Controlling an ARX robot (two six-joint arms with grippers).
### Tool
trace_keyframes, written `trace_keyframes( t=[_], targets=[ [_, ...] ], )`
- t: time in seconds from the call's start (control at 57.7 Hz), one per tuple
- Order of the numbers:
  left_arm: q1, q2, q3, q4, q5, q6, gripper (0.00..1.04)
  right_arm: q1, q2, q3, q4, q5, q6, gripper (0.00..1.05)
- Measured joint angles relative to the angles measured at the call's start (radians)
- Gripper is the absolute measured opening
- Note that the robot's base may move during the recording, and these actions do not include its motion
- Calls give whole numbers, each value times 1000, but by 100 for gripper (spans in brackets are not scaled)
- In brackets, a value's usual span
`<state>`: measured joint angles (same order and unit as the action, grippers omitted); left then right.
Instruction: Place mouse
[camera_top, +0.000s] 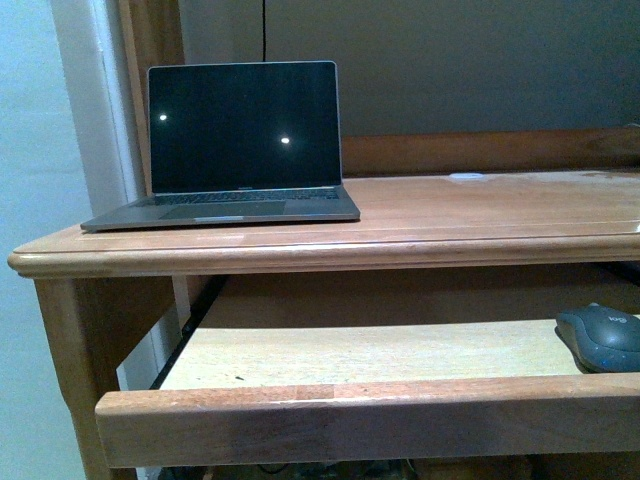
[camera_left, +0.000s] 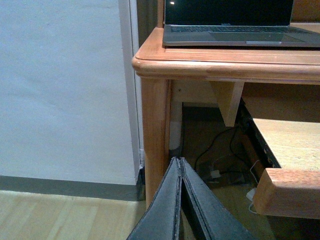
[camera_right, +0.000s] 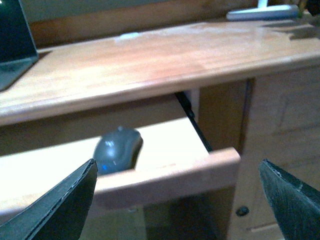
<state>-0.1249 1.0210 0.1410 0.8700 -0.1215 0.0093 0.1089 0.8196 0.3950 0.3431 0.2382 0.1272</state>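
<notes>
Dark grey, the mouse (camera_top: 602, 337) lies at the lower right edge of the front view. It rests on the pale pull-out shelf (camera_top: 350, 355) under the wooden desk (camera_top: 480, 215), just behind the shelf's front rail (camera_top: 360, 420). My right claw (camera_right: 177, 165) is spread wide and empty, apart from the mouse. My left claw (camera_left: 179, 162) is pressed together, holding nothing, near the desk leg (camera_left: 155, 135). An open laptop (camera_top: 235, 140) with a dark screen sits on the desk at upper left.
</notes>
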Motion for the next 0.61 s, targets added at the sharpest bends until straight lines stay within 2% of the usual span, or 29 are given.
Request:
trace_keyframes(
  t=[0.173,0.243,0.277,0.364,0.607],
  targets=[
    [25,-100,-41,-57,32,-1,3,98,273,126,1,-14,-51,97],
    [55,-111,-80,-16,72,-2,3,126,373,181,2,0,-89,97],
    [87,-126,-96,-29,109,-2,3,130,416,211,4,12,-107,97],
    [116,-174,-113,-72,112,-3,3,130,482,258,3,33,-130,97],
    [120,-366,-131,-236,122,-3,3,130,669,418,-72,94,-170,97]
  ],
)
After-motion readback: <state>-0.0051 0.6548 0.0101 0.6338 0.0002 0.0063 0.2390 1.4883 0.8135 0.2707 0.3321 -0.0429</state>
